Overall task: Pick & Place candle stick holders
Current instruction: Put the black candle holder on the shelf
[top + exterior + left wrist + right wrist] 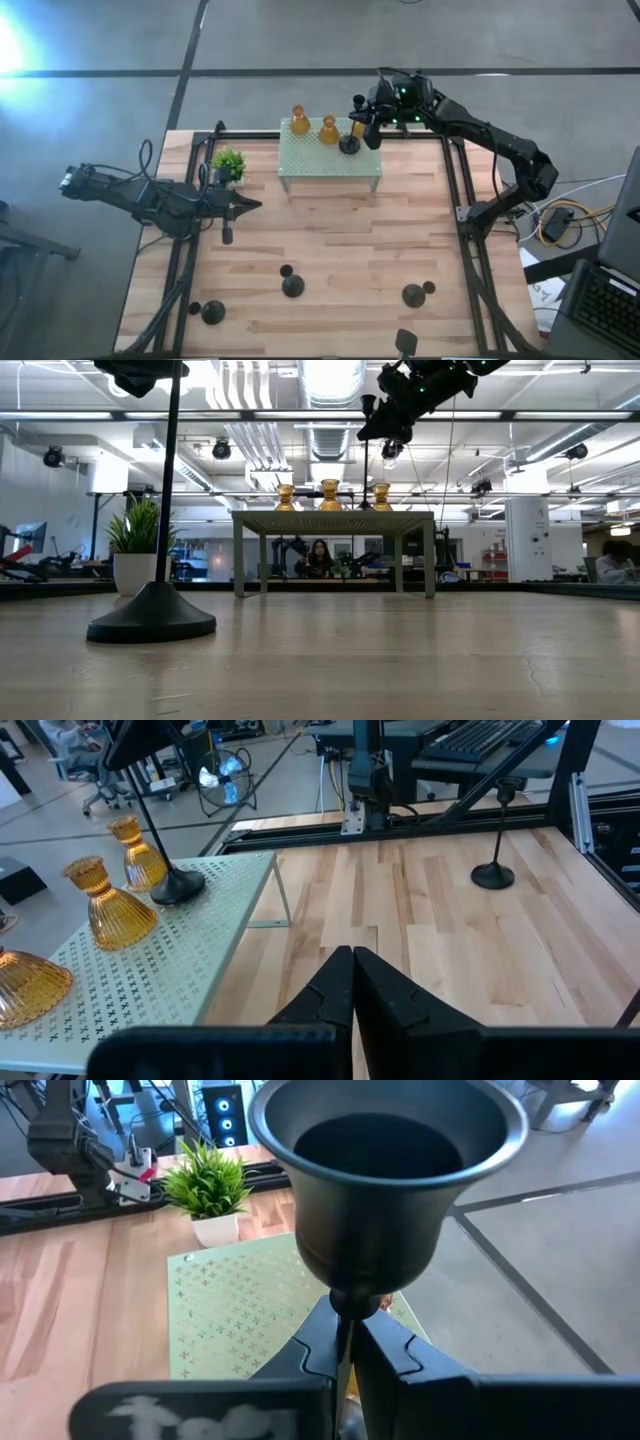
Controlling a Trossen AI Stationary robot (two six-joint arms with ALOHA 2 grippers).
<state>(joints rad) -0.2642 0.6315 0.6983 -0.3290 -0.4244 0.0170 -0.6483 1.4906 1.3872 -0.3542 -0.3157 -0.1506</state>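
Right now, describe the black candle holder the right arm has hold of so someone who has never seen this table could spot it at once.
Find the mint-green perforated stand at the table's far edge, with three amber candle holders on top. At its right end stands one slim black candle holder, base on the stand, its stem pinched by the right gripper just below the cup. It is the only black one up there; the other black holders stand on the wood.

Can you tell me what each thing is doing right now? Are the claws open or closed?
Left gripper: shut, empty, above the table.
Right gripper: shut on a stem.
Slim black candle holder: held by its stem, upright, base on the stand.
Three amber glass holders: upright on the mint-green perforated stand.
Three other black holders: standing on the wooden table.
Small green potted plant: upright.
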